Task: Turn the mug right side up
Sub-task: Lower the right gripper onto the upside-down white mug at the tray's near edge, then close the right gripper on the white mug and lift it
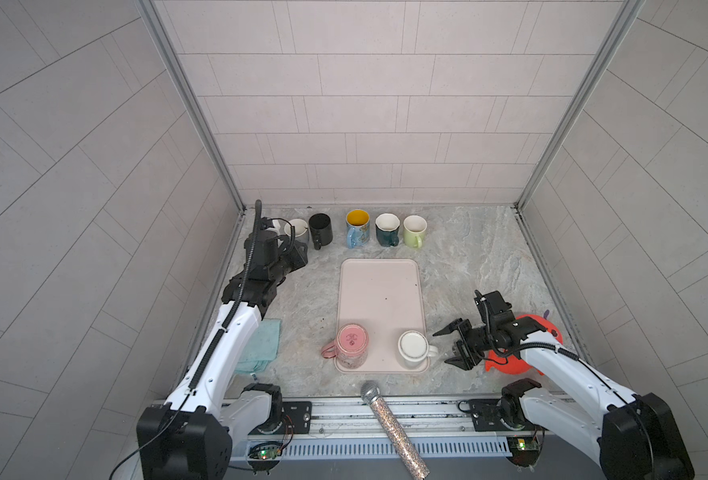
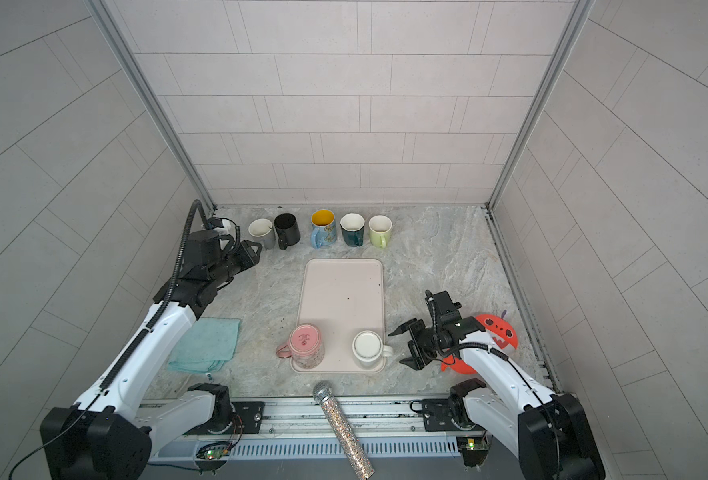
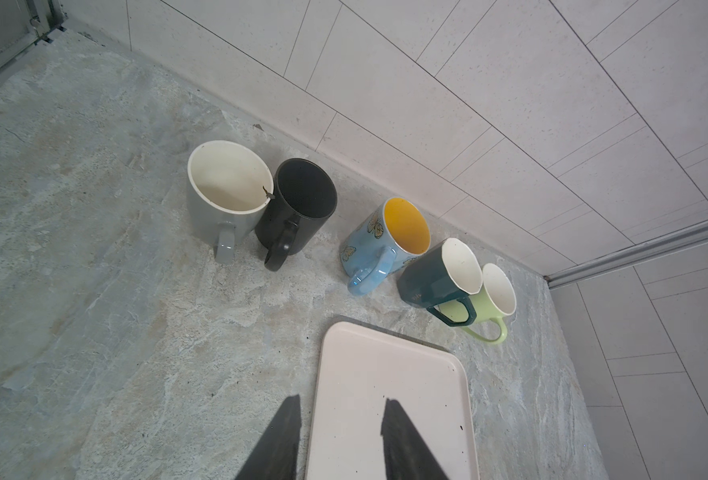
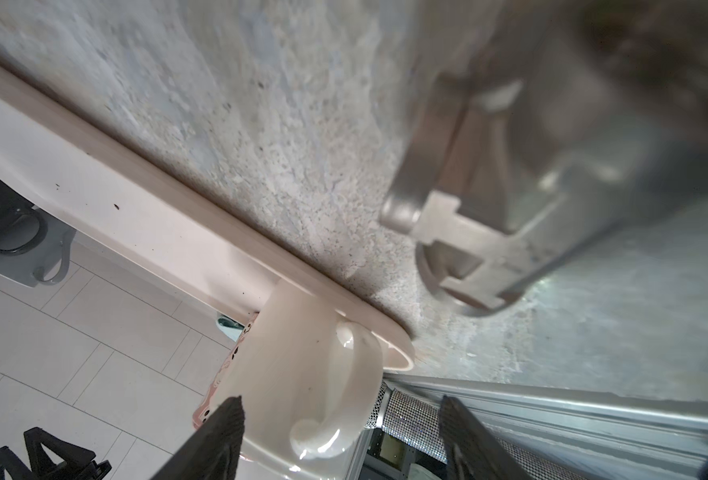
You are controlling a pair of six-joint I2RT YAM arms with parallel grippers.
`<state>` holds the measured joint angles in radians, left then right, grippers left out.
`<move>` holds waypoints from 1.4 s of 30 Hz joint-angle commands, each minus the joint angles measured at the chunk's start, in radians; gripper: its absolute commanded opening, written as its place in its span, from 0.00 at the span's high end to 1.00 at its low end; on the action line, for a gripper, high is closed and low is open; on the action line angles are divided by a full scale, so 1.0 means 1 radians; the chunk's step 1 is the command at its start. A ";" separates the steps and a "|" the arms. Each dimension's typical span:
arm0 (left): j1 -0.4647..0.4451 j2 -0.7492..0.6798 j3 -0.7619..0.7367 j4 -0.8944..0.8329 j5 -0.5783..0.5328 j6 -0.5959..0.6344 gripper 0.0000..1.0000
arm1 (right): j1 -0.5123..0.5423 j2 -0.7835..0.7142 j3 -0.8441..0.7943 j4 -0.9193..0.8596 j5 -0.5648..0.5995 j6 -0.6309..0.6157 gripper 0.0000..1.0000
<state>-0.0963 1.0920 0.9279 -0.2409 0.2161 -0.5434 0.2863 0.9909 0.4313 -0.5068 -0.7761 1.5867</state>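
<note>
Many-coloured mugs on a grey-green marbled tabletop (image 1: 468, 257).
The tray (image 1: 379, 291) is pale pink; the cream mug (image 1: 413, 348) is plain, the pink mug (image 1: 352, 338) patterned on its side. Other mugs: grey mug (image 1: 299, 233) with white inside, black mug (image 1: 321, 230), light blue mug (image 3: 375, 245) with butterflies and yellow inside, dark teal mug (image 1: 387, 232), light green mug (image 1: 414, 230). Teal cloth (image 1: 261, 345), silver glitter microphone (image 1: 392, 428), orange-red toy (image 2: 500, 328).

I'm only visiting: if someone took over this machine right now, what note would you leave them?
Left gripper: open, empty, near the five upright mugs at the back.
Right gripper: open, beside the handle of the white mug, not gripping.
The white mug and pink mug: both upside down at the near end of the tray.
Done: neither is turned yet.
Left: probably grasp the white mug first, flip it, set it upright.
</note>
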 commanded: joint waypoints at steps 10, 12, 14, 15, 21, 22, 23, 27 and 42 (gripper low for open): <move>0.003 -0.011 0.008 -0.021 -0.019 0.012 0.62 | 0.063 0.053 -0.036 0.261 0.035 0.226 0.27; 0.005 -0.010 0.007 -0.028 -0.029 0.017 0.62 | 0.073 0.062 -0.055 0.314 0.032 0.260 0.29; 0.004 -0.012 0.006 -0.031 -0.033 0.022 0.62 | 0.076 0.071 -0.067 0.349 0.033 0.281 0.32; 0.004 -0.015 0.003 -0.031 -0.035 0.022 0.62 | 0.076 0.076 -0.069 0.362 0.037 0.286 0.34; 0.003 -0.011 0.005 -0.031 -0.043 0.028 0.62 | 0.077 0.113 -0.049 0.401 0.031 0.291 0.45; 0.004 -0.011 0.003 -0.032 -0.044 0.028 0.62 | 0.078 0.115 -0.045 0.404 0.031 0.291 0.46; 0.004 -0.011 0.004 -0.030 -0.045 0.029 0.62 | 0.079 0.119 -0.040 0.405 0.031 0.291 0.47; 0.004 -0.011 0.002 -0.029 -0.046 0.029 0.61 | 0.085 0.120 -0.031 0.415 0.021 0.299 0.48; 0.004 -0.005 0.003 -0.029 -0.051 0.034 0.61 | 0.088 0.171 -0.046 0.509 0.020 0.323 0.62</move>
<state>-0.0963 1.0920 0.9279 -0.2668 0.1772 -0.5236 0.3687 1.1511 0.3813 -0.0376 -0.7776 1.8175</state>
